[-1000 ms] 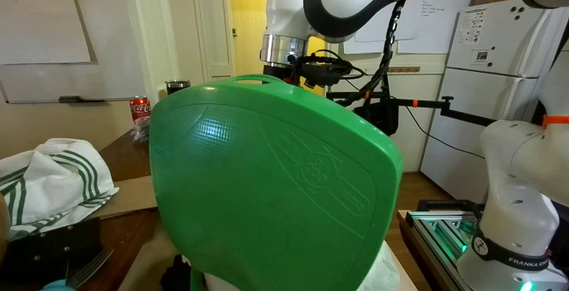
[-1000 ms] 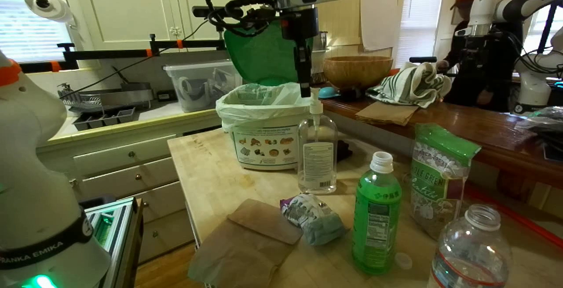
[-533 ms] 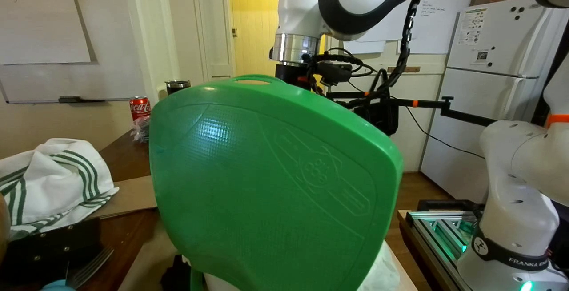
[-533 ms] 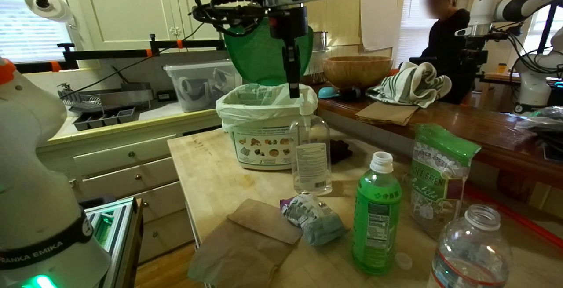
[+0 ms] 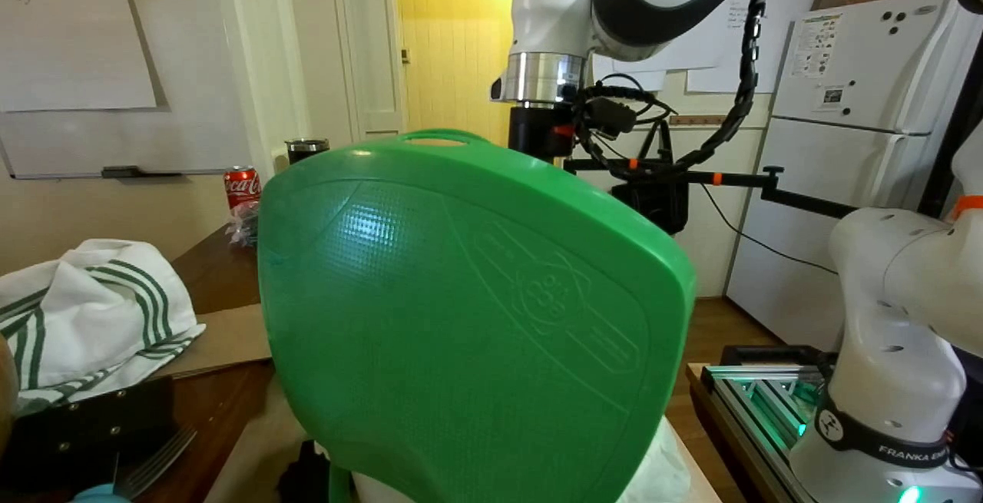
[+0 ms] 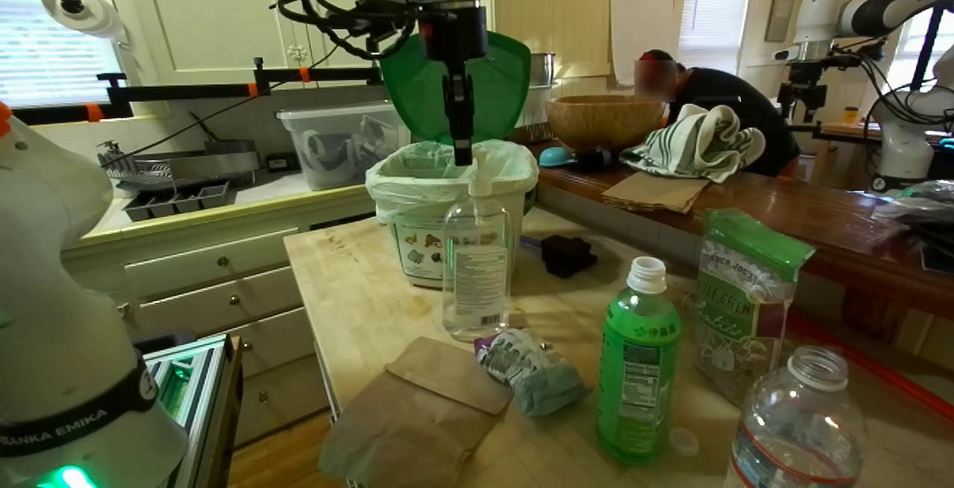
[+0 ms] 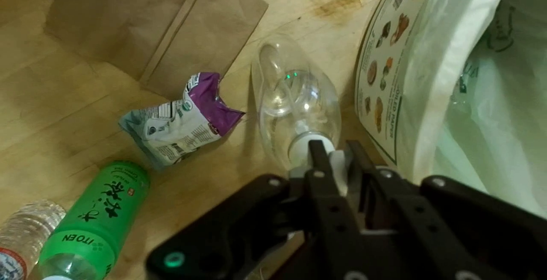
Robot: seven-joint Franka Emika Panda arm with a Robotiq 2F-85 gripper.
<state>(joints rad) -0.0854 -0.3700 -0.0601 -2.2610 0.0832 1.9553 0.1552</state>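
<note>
On the table [image 6: 350, 279] we saw the lined bin [image 6: 417, 231], its green lid [image 6: 499, 86] raised, with the pump bottle [image 6: 477, 272] upright outside, near it. The gripper [image 7: 335, 147] was clenched on the bottle's pump head [image 7: 338, 166]; grasping, we judged, was done, letting go was left. We counted one bin, one paper bag [image 6: 425, 406], one green pouch [image 6: 745, 309], three bottles (pump bottle, green bottle [image 6: 637, 384], clear bottle [image 6: 801, 428]), one crumpled packet [image 6: 533, 372] and one loose cap [image 6: 683, 442].

Bright daylight glows in the windows [image 6: 718, 11]. Pale cabinets [image 6: 209, 18] sit above a yellow-edged counter [image 6: 261, 191], with drawers [image 6: 201, 311] below it. A white fridge [image 5: 833, 157] stands on a wood floor [image 5: 710, 326]. Cream woodwork [image 5: 365, 42] adjoins a bright yellow wall [image 5: 457, 50]; paper [image 5: 73, 34] covers part of a whiteboard [image 5: 77, 142].
</note>
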